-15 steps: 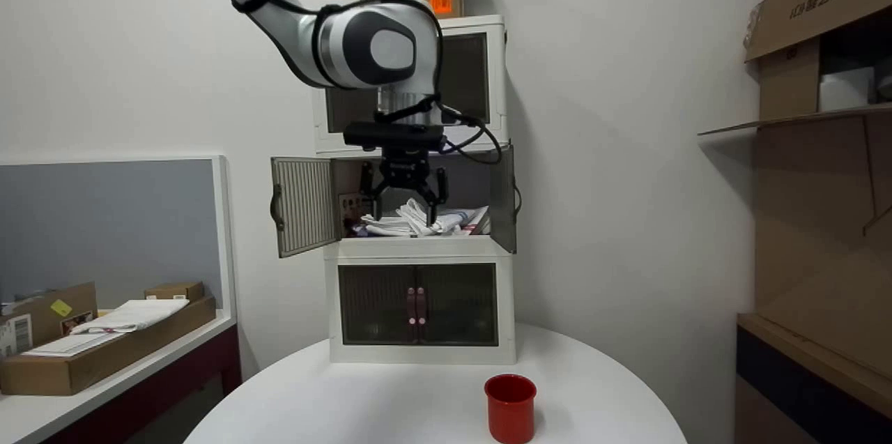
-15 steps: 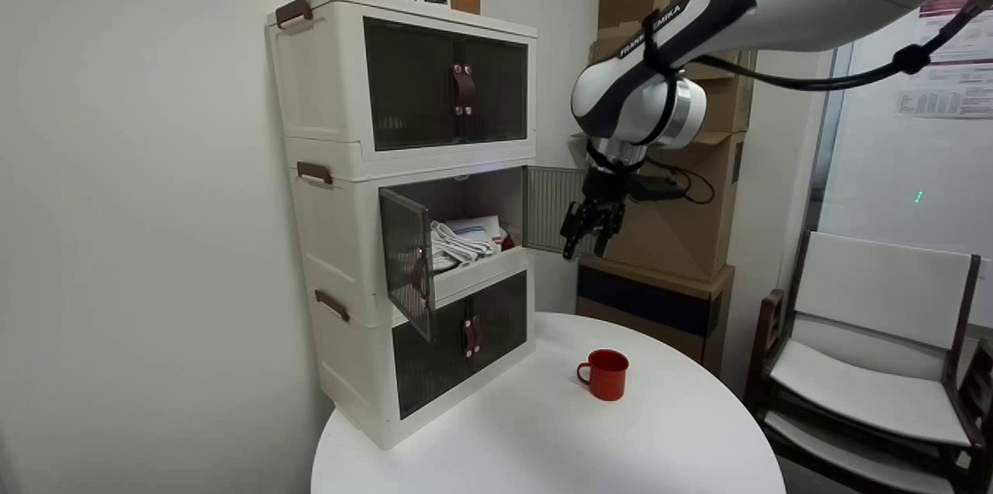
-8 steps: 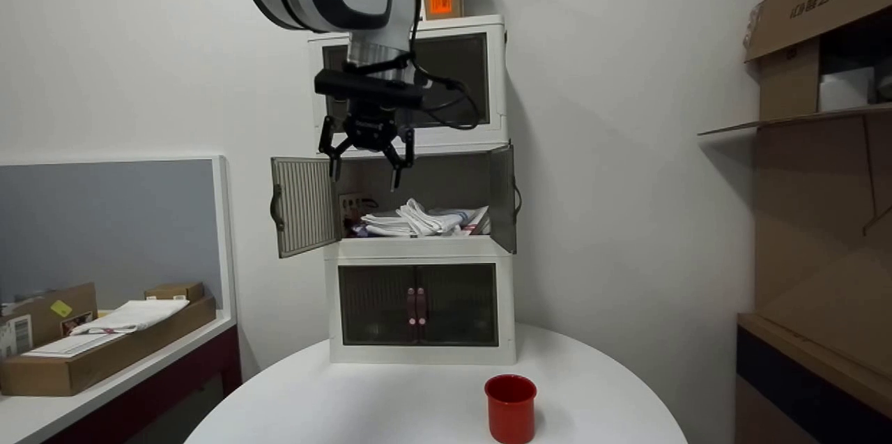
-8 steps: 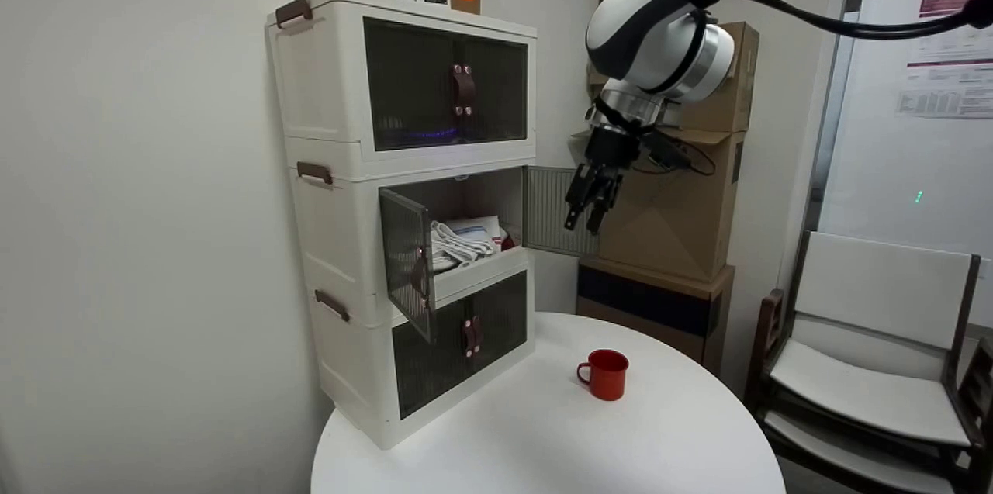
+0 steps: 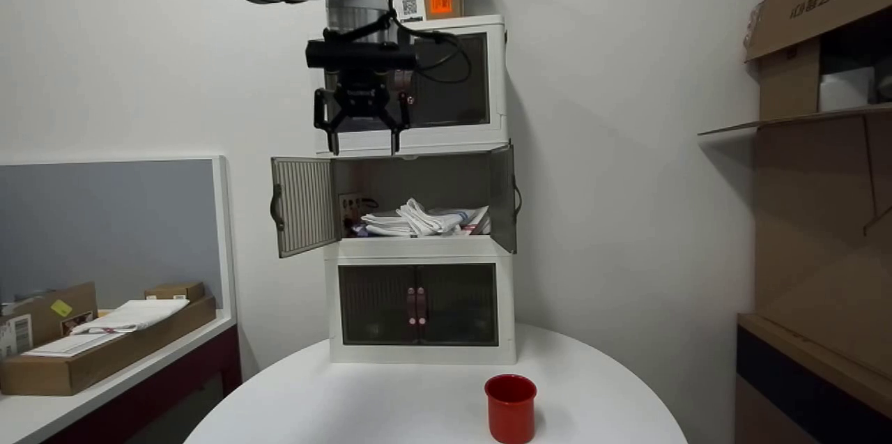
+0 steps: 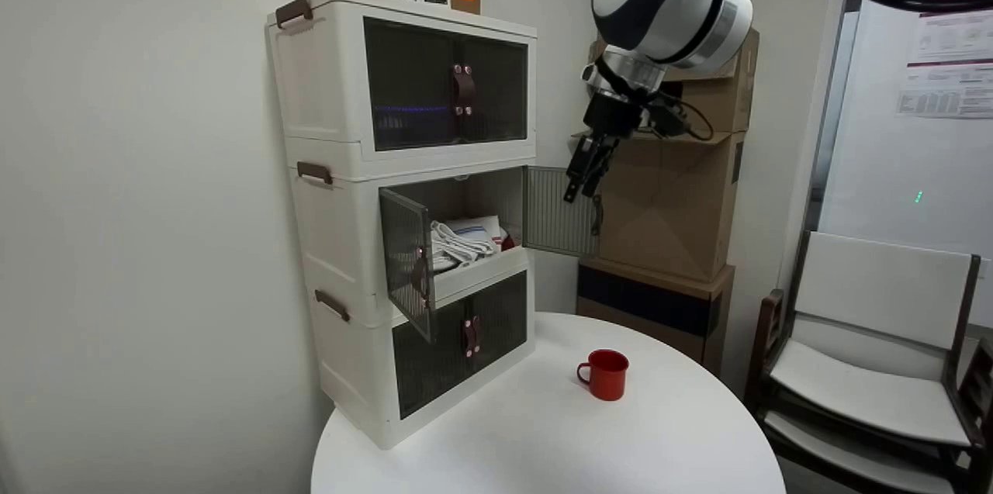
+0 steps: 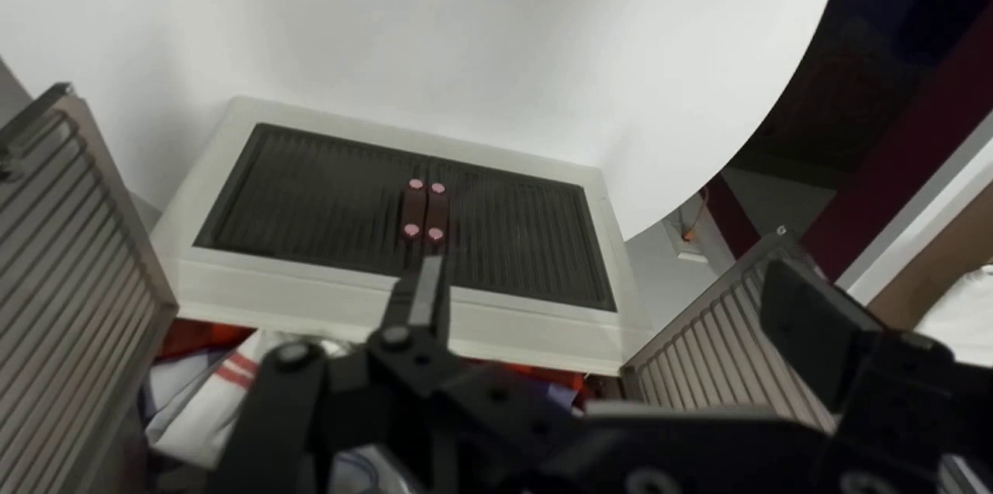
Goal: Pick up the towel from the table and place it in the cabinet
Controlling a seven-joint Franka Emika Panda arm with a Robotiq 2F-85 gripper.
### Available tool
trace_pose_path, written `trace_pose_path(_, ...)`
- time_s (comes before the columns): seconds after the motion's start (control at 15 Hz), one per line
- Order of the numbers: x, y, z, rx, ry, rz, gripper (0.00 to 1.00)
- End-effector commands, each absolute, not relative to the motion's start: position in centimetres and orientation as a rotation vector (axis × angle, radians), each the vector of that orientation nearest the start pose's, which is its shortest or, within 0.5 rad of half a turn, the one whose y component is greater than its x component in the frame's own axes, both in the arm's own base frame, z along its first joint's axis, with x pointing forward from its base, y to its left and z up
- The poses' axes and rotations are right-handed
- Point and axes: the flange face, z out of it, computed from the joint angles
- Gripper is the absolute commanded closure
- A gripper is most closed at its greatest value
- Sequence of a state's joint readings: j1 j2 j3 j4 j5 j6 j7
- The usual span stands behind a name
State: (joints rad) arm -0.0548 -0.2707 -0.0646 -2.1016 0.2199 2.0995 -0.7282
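While the limp white towel (image 5: 421, 219) sits loosely folded in the middle compartment (image 5: 439, 182) of the cabinet (image 6: 314, 222), on top of other cloths (image 7: 200, 415) and just behind the front lip (image 5: 418, 247), the Robotiq gripper (image 5: 364, 148) hangs outside, in front of the cabinet, its fingers spread and holding nothing. I judge the placing done, with only the departure of the arm (image 6: 644, 9) left, though that this is the cloth meant is a guess from its place on top. Trouble would most likely come from the ribbed doors (image 5: 306, 207), both swung out from the cabinet: in the wrist view a finger overlaps the door (image 7: 715, 348) on the cabinet's side away from the red mug (image 6: 607, 375), and how much air lies between them I cannot tell. If the arm sank or swung sideways, a fingertip could bang that door or push it inward against the cloths. The towel's own weakness is its loose fold near the lip; a jolt to the cabinet, or a door closed on any corner that droops, might drag it out onto the round table (image 5: 411, 402). On that table, in front of the cabinet's lowest compartment, stands the mug, which only a very low path would tip.
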Motion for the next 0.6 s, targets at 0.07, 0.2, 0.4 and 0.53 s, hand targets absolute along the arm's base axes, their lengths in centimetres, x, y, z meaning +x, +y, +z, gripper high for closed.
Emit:
trace_pose_path(0.07,48.2,-6.1,57.3,-2.926,-0.710,-0.723,0.00)
trace_pose_path(0.2,49.2,-6.2,57.1,-2.931,-0.737,-0.671,0.00)
trace_pose_path(0.4,48.8,-6.4,57.1,-2.933,-0.729,-0.686,0.00)
trace_pose_path(0.53,48.7,-6.3,57.1,-2.932,-0.731,-0.687,0.00)
